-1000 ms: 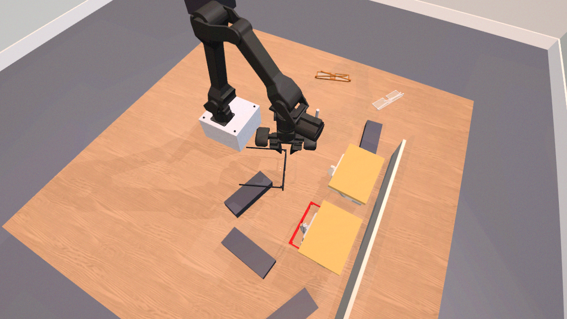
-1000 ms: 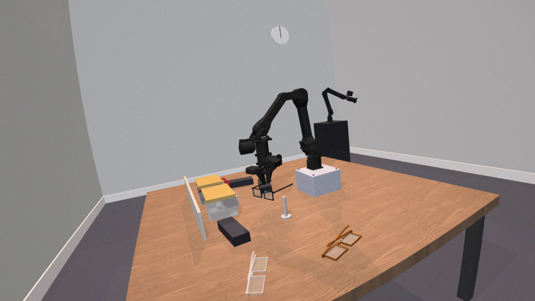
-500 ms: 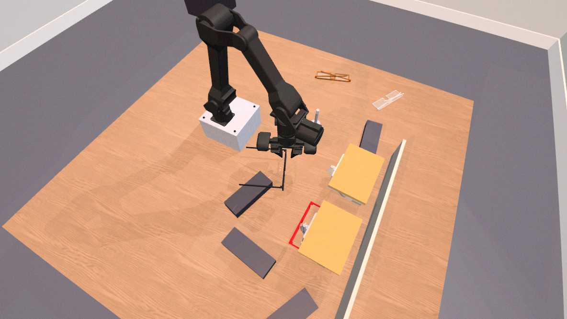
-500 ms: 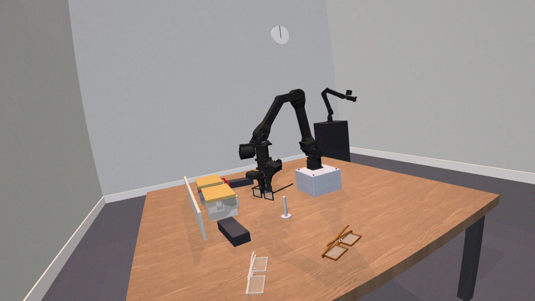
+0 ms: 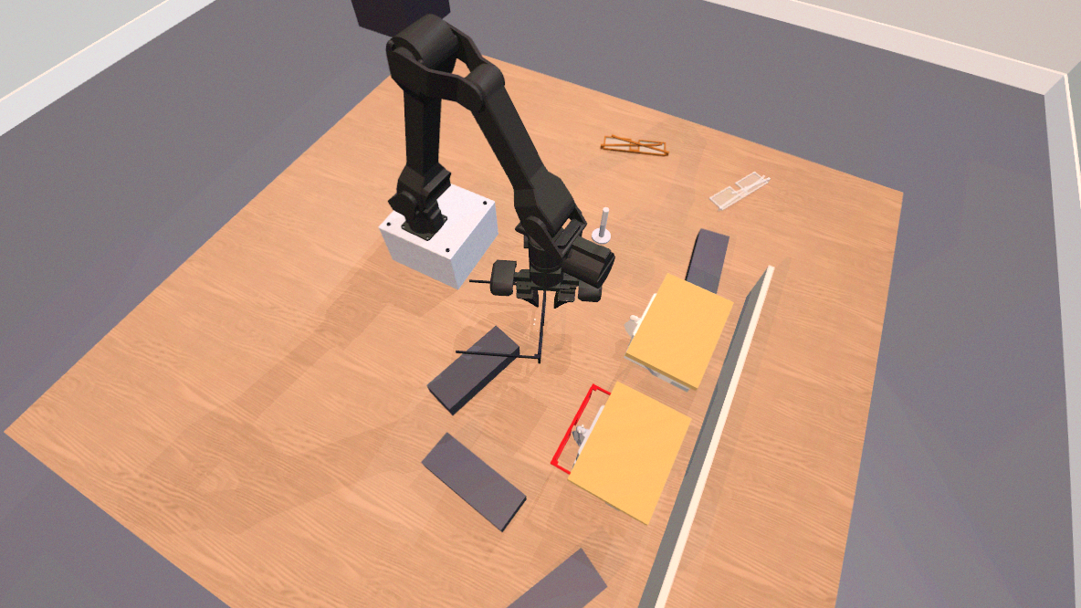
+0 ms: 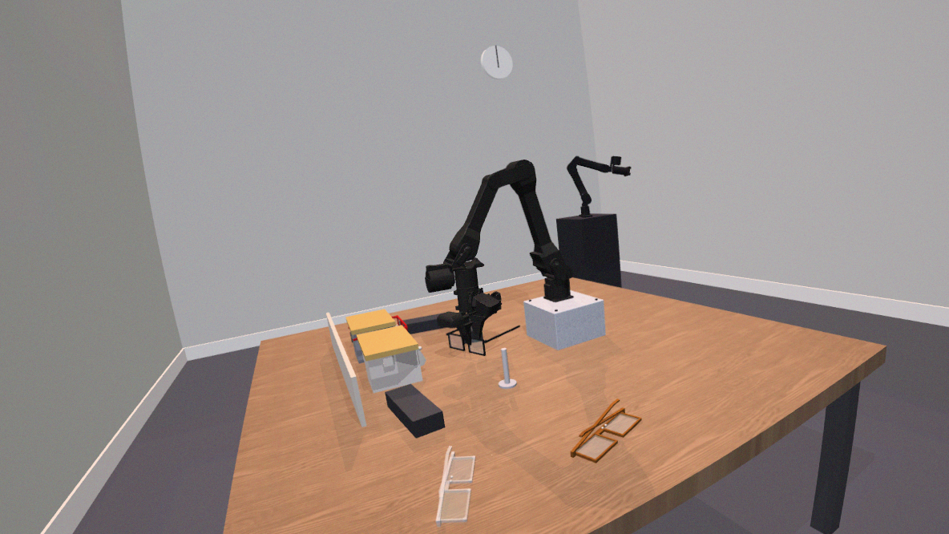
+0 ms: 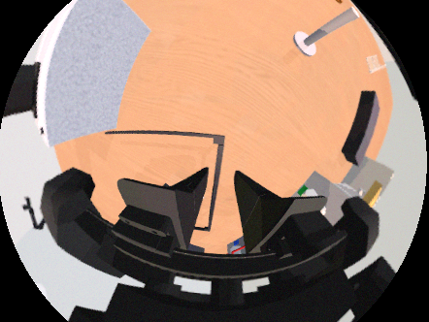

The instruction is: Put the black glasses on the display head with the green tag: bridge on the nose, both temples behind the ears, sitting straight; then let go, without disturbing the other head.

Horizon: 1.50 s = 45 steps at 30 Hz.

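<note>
The black glasses [image 5: 541, 332] [image 6: 502, 333] [image 7: 160, 132] stand in front of the arm's base with both temples unfolded towards the base side; one temple crosses over a black block in the top view. My gripper [image 5: 549, 304] [image 6: 472, 341] [image 7: 221, 172] is partly open, pointing down at the front frame. In the wrist view the front bar runs through the gap between the fingertips, with space beside it. The head with the green tag [image 7: 302, 190] is the head [image 5: 633, 325] nearer the metal post, under a yellow board. The other head [image 5: 582, 433] wears red glasses.
Yellow boards [image 5: 680, 330] [image 5: 631, 452] cover both heads; a long upright panel [image 5: 714, 438] stands behind them. Black blocks [image 5: 474, 370] [image 5: 474, 481] [image 5: 708, 260] lie around. A metal post [image 5: 603, 223] [image 6: 505, 366] stands nearby. Orange glasses [image 6: 595, 459] and clear glasses [image 6: 438, 507] lie farther off.
</note>
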{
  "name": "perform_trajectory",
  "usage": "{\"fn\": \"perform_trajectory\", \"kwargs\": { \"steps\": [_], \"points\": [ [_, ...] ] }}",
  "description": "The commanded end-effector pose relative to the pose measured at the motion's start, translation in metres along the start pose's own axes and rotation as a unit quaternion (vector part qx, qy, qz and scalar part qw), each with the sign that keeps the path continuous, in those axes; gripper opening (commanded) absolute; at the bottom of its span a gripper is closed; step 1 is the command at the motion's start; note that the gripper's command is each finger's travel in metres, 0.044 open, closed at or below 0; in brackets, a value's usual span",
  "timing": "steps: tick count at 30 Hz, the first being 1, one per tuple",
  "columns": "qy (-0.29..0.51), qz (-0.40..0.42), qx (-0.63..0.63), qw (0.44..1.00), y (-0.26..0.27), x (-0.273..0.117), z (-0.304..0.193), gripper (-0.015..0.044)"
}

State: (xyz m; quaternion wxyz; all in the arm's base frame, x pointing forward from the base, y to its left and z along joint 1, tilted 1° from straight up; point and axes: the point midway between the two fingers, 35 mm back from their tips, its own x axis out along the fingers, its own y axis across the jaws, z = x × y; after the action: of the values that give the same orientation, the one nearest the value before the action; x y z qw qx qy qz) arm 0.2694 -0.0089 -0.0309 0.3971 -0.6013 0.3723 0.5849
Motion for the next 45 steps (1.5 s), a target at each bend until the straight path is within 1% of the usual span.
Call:
{"fn": "perform_trajectory", "kwargs": {
  "steps": [1,11,15,20,27,31,42,45],
  "points": [
    [-0.005,0.007,-0.001,1.000,0.005,0.009,0.003,0.0140],
    [-0.005,0.007,-0.001,1.000,0.005,0.013,0.003,0.0140],
    [-0.002,0.003,0.000,1.000,0.003,0.011,0.001,0.0035],
    [-0.002,0.003,0.000,1.000,0.003,0.011,0.001,0.0002],
    [-0.002,0.003,0.000,1.000,0.002,0.008,0.001,0.0000],
    [-0.002,0.004,0.000,1.000,-0.001,-0.011,0.000,0.0000],
    [-0.004,0.006,-0.001,1.000,0.001,-0.083,0.002,0.0000],
    [-0.005,0.006,-0.001,1.000,0.002,-0.088,0.004,0.0000]
  ]
}}
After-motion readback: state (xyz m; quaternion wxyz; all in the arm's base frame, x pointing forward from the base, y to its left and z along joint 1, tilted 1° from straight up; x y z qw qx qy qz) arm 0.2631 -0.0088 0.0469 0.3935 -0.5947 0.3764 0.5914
